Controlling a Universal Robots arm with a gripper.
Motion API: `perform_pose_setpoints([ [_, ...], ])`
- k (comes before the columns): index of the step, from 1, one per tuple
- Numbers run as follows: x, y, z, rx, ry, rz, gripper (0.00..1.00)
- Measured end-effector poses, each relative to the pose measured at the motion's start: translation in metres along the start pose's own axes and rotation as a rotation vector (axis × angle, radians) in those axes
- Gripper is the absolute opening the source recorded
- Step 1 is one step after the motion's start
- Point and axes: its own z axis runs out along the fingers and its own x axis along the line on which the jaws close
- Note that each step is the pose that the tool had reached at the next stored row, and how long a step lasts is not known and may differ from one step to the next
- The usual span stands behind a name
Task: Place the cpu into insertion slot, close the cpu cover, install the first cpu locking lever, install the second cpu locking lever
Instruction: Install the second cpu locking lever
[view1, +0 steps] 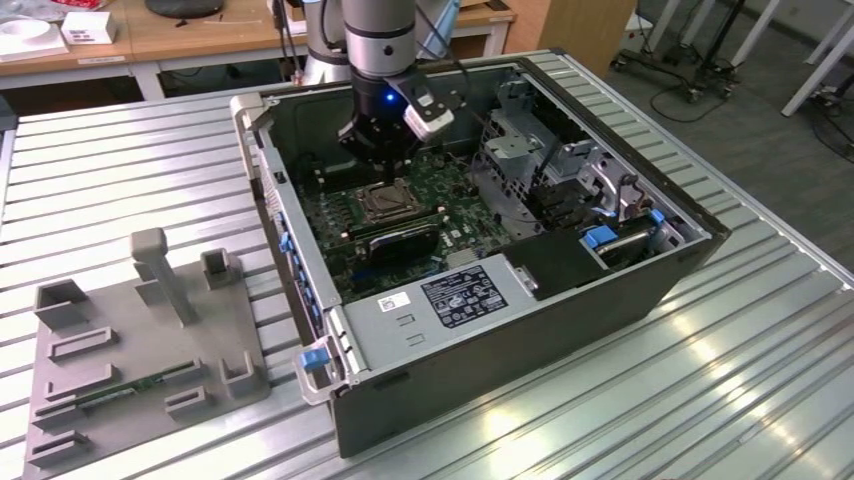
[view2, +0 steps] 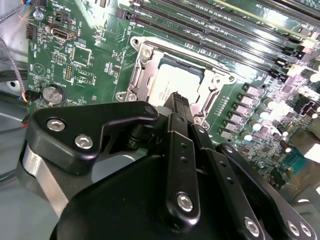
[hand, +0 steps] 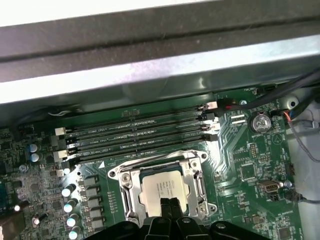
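Holding nothing in the claw (hand: 168, 206), with both black fingers squeezed tight together. Pointing those tips down at the edge of the cpu (hand: 165, 187), touching it or just above it; hard to tell which.

Lying flat inside the insertion slot (hand: 114, 174), the pale square chip showing through the cut-out middle of the cpu cover (hand: 131, 194). Hugging the chip on all sides with that shiny frame, edge just beside edge, in both wrist views.

Moving outward, finding long black slots (hand: 135, 135) running side by side just past the socket, near its rim. Leaving little free room there, with small round parts crowding another side. Ending beyond the slots at the grey metal wall of the computer case (hand: 150, 65).

Looking in the exterior view, reaching straight down into the open case from above, with walls standing all around the green board. Resting on the ribbed metal worktop (view1: 667, 380), with a grey tray (view1: 134, 340) lying close by at the exterior view's left and little bare room between.
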Motion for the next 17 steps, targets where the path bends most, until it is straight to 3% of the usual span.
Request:
perform_pose_setpoints([
  [11, -0.0002, 0.0, -0.0018, 0.0, -0.0001, 0.0, 0.11],
  [17, -0.001, -0.0041, -0.0018, 0.0001, 0.0, 0.0, 0.11],
])
